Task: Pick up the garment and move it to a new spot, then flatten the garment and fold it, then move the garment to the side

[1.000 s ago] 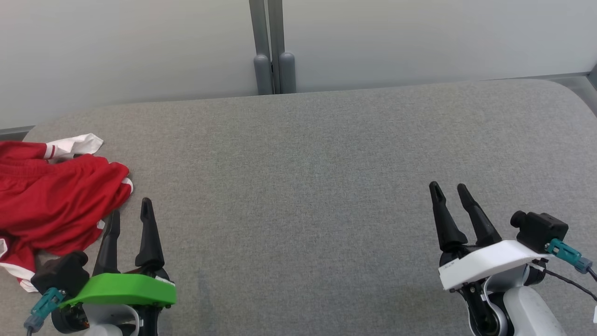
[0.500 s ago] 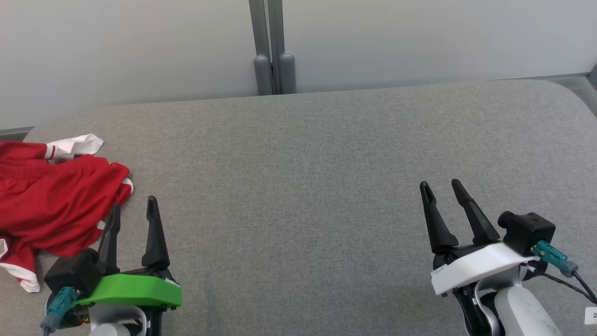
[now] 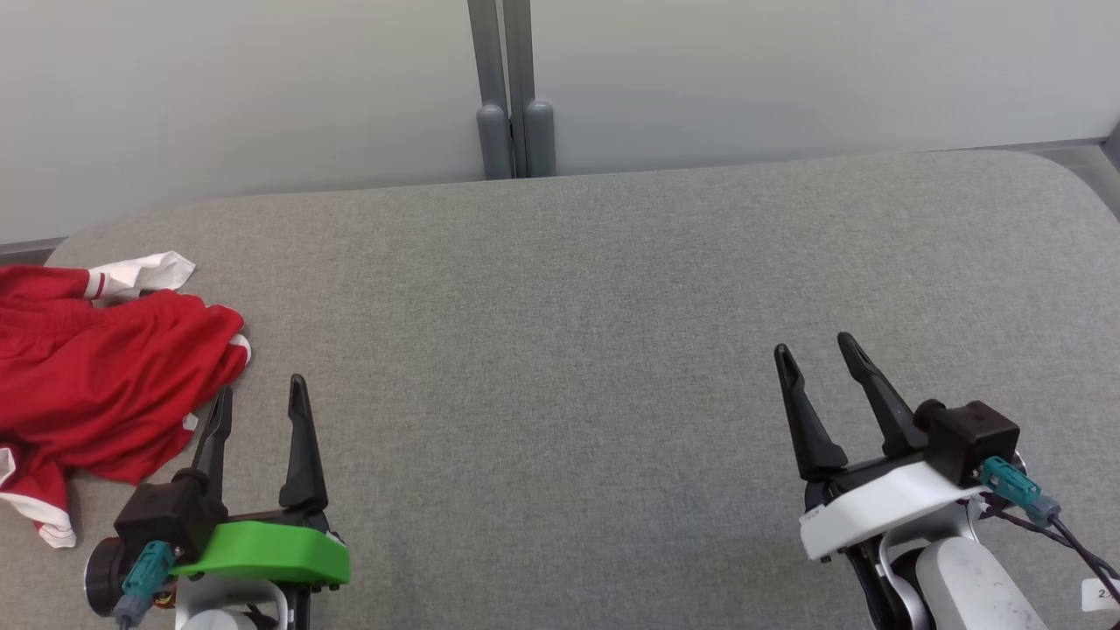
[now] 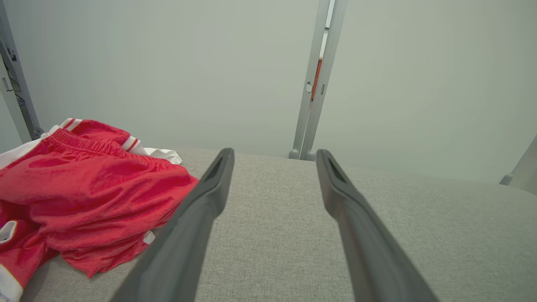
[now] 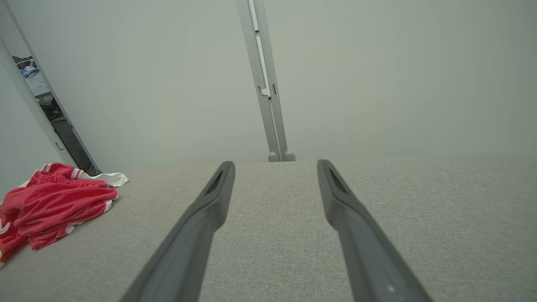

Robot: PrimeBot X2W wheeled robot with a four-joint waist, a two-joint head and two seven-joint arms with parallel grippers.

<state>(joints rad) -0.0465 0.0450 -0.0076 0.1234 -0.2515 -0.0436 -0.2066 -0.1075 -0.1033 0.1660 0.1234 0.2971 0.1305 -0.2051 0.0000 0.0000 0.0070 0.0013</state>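
Observation:
The garment (image 3: 96, 376) is a crumpled pair of red shorts with white trim, lying at the far left of the grey padded table (image 3: 577, 306). It also shows in the left wrist view as the garment (image 4: 84, 193) and small at the left of the right wrist view as the garment (image 5: 50, 209). My left gripper (image 3: 262, 395) stands open just right of the garment's near edge, nothing between its fingers. My right gripper (image 3: 815, 352) is open over the bare table at the right, far from the cloth.
A pale wall with a grey vertical post (image 3: 512, 87) runs along the table's far edge. The table's corners are rounded, with the right back corner (image 3: 1063, 171) near a grey rail. A dark gap (image 5: 50, 113) opens behind the garment.
Both arms have shifted a little: the left gripper has slid right and drawn back toward me, away from the garment's edge; the right gripper has drifted left. The garment has not moved.

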